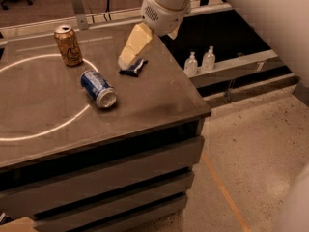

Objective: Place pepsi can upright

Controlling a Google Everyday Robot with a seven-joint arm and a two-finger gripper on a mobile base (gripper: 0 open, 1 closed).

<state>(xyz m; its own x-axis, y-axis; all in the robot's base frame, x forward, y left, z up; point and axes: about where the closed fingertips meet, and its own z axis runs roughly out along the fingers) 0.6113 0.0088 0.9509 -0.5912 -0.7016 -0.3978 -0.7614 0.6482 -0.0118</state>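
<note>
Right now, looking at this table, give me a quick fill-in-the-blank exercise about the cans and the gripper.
1. The pepsi can lies on its ____ on the table.
2. The tan can behind it stands ____.
3. The gripper hangs beside the snack wrapper, to the picture's ____ of the pepsi can.
Missing words: side; upright; right.

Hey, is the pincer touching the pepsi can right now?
Apart. The camera view shows a strip of tabletop between the pincer, up by the dark snack wrapper, and the pepsi can lying on its side.
</note>
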